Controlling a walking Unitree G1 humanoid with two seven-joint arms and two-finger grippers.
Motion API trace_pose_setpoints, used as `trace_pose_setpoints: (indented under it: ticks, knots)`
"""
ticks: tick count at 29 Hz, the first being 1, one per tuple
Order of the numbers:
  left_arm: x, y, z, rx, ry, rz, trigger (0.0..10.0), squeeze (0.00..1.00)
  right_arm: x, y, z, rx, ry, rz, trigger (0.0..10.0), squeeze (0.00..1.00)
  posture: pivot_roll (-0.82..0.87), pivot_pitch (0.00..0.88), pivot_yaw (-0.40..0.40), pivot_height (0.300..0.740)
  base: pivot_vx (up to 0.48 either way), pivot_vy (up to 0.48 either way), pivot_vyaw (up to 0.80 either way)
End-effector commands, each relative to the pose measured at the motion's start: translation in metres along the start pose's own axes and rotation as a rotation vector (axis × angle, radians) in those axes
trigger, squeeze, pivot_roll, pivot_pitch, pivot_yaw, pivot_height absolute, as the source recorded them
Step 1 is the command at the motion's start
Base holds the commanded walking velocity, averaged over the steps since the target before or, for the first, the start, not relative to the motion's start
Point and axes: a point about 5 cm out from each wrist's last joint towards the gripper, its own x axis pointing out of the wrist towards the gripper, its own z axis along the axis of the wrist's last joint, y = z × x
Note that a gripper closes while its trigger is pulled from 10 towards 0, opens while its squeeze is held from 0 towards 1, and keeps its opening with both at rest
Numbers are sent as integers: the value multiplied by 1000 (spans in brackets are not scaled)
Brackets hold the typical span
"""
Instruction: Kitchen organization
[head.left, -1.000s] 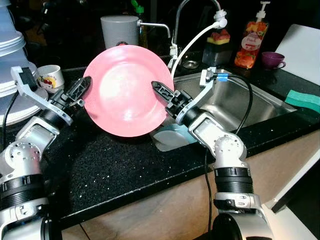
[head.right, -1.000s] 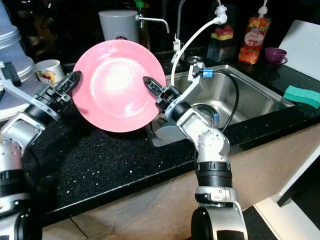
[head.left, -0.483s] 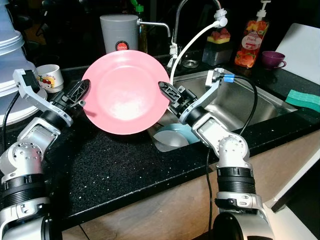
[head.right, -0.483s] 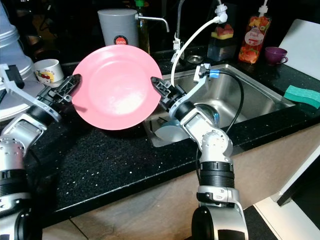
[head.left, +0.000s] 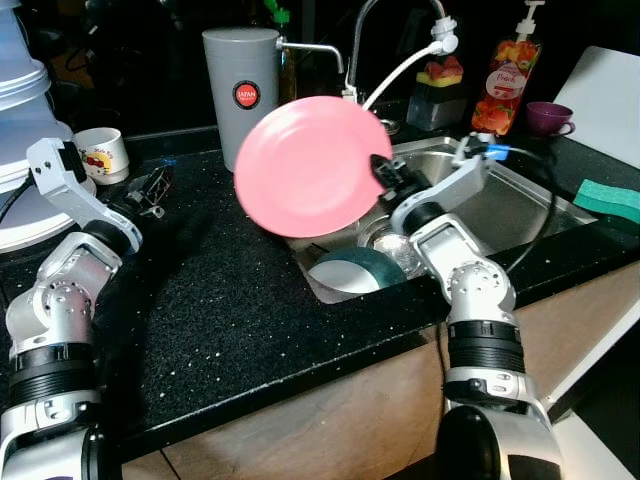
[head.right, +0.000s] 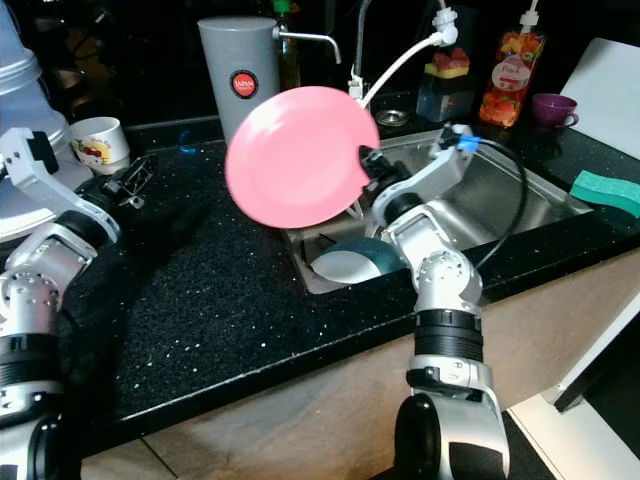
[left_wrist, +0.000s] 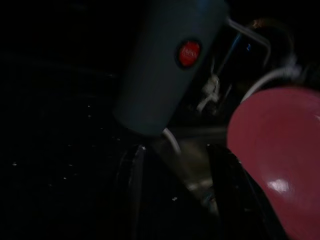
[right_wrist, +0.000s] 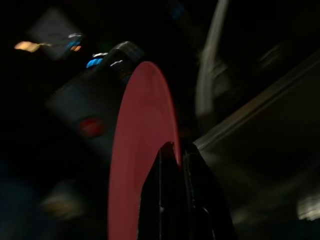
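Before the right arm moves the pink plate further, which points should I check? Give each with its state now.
1. Right gripper shut on the plate rim: ok.
2. Left gripper off the plate, over the counter: ok.
3. Plate apart from the grey canister: ok.
4. Plate apart from the tap hose: cannot tell, they overlap.
5. Free room in the sink: not ok at its near end, a teal bowl lies there.
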Motion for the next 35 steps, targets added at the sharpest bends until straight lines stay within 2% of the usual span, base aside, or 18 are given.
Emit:
trace_pose_setpoints:
  ticks: [1,2,3,4,5,6,9,14,15,18,26,27,28,29,30,33,34,35]
  knots:
    - [2,-8,-7,97,38,-36,10000,0,1,0,8,-129,-53,-23,0,0,-33,22,31,740,0,0,0]
    - [7,-26,-15,248,73,-110,10000,0,2,0,10,-317,-61,-18,1529,0,-36,22,28,740,0,0,0]
    - [7,-26,-15,248,73,-110,10000,0,2,0,10,-317,-61,-18,1529,0,-36,22,28,740,0,0,0]
    - [10,-37,-20,316,92,-162,10000,0,2,1,9,-373,-56,-14,10000,0,-36,22,28,740,0,0,0]
    - [10,-37,-20,316,92,-162,10000,0,2,1,9,-373,-56,-14,10000,0,-36,22,28,740,0,0,0]
    - [13,-50,-26,380,115,-225,10000,0,3,2,6,-420,-46,-6,10000,0,-34,23,26,740,0,0,0]
    - [23,-110,-66,583,224,-548,10000,0,2,8,-11,-562,3,38,10000,0,-37,20,26,740,0,0,0]
    - [25,-119,-74,587,238,-593,10000,0,1,9,-16,-595,19,47,10000,0,-43,18,32,740,0,0,0]
    - [31,-130,-82,533,260,-631,10000,0,0,8,-25,-676,53,55,10000,0,-51,16,40,740,0,0,0]
    - [34,-137,-86,505,275,-662,10000,0,-2,7,-29,-727,70,63,10000,0,-51,16,40,740,0,0,0]
    - [38,-131,-86,491,285,-629,10000,0,-3,4,-38,-841,125,77,10000,0,-56,15,49,740,0,0,0]
    - [38,-130,-86,481,289,-629,10000,0,-5,-1,-50,-905,215,90,10000,0,-55,13,48,740,0,0,0]
    - [38,-129,-87,476,290,-630,10000,0,-8,-6,-59,-914,282,104,10000,0,-55,13,48,740,0,0,0]
    - [38,-129,-87,476,290,-630,10000,0,-8,-6,-59,-914,282,104,10000,0,-55,13,48,740,0,0,0]
    - [38,-128,-87,471,291,-630,10000,0,-10,-9,-63,-894,325,94,10000,1000,-55,13,48,740,0,0,0]
    - [38,-125,-87,466,292,-623,10000,0,-10,-12,-63,-896,329,65,10000,1000,-48,14,46,740,0,0,0]
    - [38,-124,-87,464,292,-619,10000,0,-8,-12,-60,-885,309,36,10000,784,-49,15,47,740,0,0,0]
    - [38,-124,-87,464,292,-619,10000,0,-8,-12,-60,-885,309,36,10000,784,-49,15,47,740,0,0,0]
